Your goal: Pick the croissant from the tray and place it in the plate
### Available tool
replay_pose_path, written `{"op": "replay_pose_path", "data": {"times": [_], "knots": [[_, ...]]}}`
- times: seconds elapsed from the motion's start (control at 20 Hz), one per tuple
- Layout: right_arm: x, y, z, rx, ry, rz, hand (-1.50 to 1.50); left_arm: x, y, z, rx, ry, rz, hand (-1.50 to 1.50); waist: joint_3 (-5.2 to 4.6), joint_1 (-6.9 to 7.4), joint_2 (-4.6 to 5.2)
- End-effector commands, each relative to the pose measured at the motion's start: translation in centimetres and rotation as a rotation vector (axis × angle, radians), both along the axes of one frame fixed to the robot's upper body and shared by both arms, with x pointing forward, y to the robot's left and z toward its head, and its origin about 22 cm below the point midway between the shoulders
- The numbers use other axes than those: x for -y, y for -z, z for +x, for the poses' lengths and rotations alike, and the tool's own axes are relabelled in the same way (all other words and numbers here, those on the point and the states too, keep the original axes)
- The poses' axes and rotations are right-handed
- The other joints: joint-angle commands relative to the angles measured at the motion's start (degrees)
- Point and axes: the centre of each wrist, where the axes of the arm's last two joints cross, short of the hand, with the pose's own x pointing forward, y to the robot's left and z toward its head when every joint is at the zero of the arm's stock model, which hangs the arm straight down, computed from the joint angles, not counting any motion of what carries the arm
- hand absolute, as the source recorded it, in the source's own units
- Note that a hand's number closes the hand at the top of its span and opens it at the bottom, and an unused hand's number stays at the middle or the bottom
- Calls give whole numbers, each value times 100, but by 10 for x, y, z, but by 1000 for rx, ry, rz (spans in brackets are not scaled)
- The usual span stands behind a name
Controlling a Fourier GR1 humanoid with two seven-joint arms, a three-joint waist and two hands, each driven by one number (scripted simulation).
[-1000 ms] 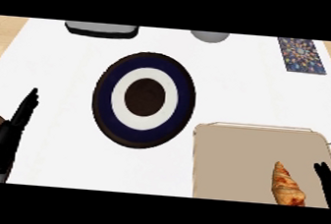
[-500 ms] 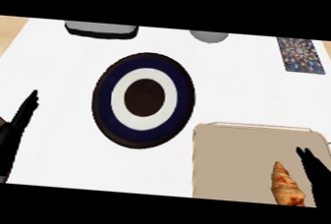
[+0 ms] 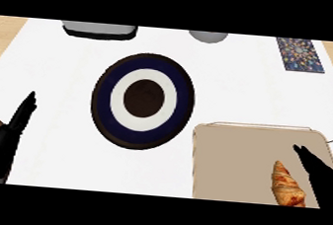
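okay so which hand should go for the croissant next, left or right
Right. The right hand is over the tray, just beside the croissant, fingers straight. The left hand rests at the counter's far left edge, beyond the plate.

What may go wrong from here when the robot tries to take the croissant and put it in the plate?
1. The croissant lies at the tray's lower edge, partly cut off in the head view, so the grasp may be hard to check.
2. The right hand is open right beside it and might push it instead of closing round it.
3. The plate lies away to the left, so the carry crosses the tray's rim.
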Motion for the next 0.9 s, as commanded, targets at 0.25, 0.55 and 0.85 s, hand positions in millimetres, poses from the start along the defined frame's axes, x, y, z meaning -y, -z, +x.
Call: {"op": "replay_pose_path", "data": {"times": [0.25,0.55,0.85], "knots": [[-5,25,18,-102,-39,11,-150,-2,-5,5,-1,14,14,0,0,-7,0],[2,56,3,-120,-11,-12,-150,15,5,3,-5,14,-12,0,1,-25,-2],[9,67,15,-109,-20,-3,-150,8,-13,7,-8,4,0,0,2,-11,-2]]}}
